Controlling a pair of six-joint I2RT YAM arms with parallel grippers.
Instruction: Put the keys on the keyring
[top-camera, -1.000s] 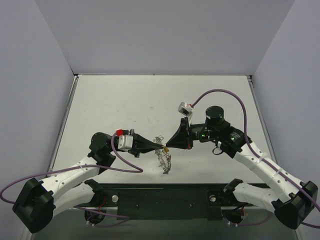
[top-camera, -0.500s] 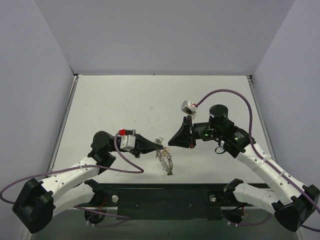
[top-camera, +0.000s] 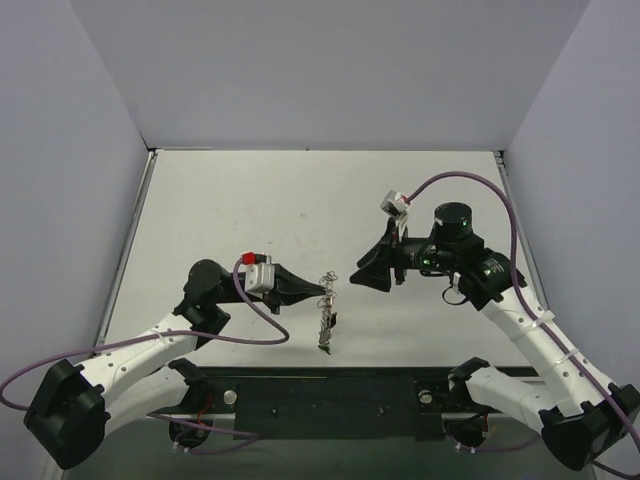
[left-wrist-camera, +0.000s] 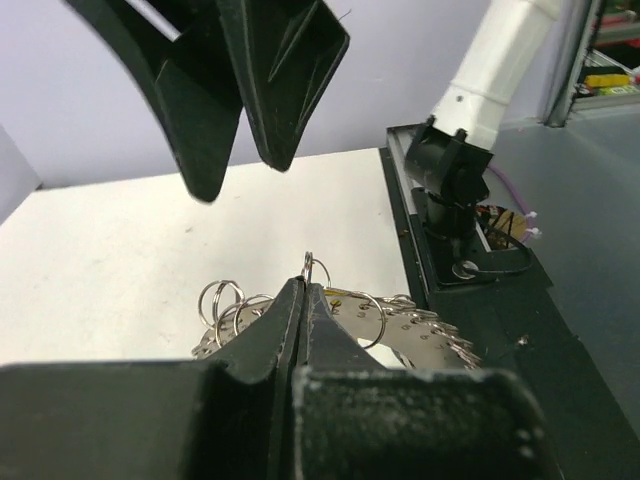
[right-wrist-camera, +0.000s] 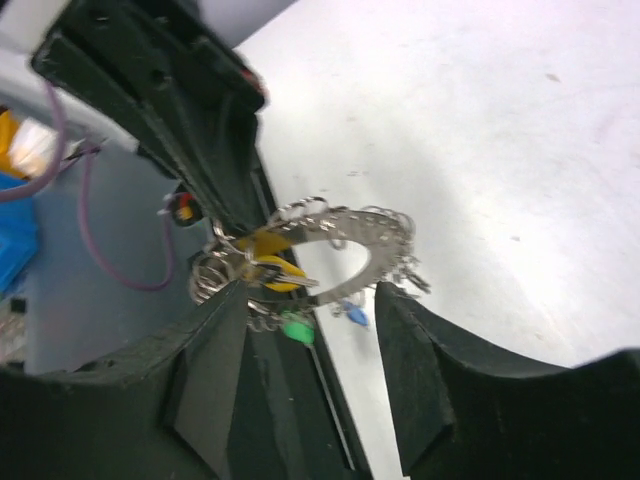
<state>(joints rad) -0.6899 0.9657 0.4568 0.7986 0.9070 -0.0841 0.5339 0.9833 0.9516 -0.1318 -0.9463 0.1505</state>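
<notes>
- left tool (top-camera: 318, 291): fingers pressed together, pinching the keyring (top-camera: 326, 315) at its rim. Same grip as a second ago, and the tip has barely shifted.
- keyring: hangs from that pinch over the near part of the bench (top-camera: 250, 200), edge-on in the top view. A second ago it showed broader and sat slightly further right. Cannot tell from above whether its lower end touches the bench.
- split rings (left-wrist-camera: 220, 300): small wire loops bunched along the beaded rim, just beside the pinch point.
- yellow key (right-wrist-camera: 265, 250): sits on the rim right next to the left tool's tips.
- green key (right-wrist-camera: 295, 328) and blue key (right-wrist-camera: 352, 315): dangle just under the rim, near each other.
- right tool (top-camera: 356, 279): a second ago it was tip-to-tip with the left tool at the yellow spot. Now it is pulled back to the right, well apart from the ring, with fingers spread and nothing in them.
- read: the right arm has let go of the yellow key and cleared out, and the key stays with the ring, so that hand-off looks finished.
- status: all three keys appear to hang off the ring, so the task is likely at or near its end.
- caveat: cannot confirm the yellow key is threaded rather than just wedged at the pinch. That only shows once the left tool lets go.
</notes>
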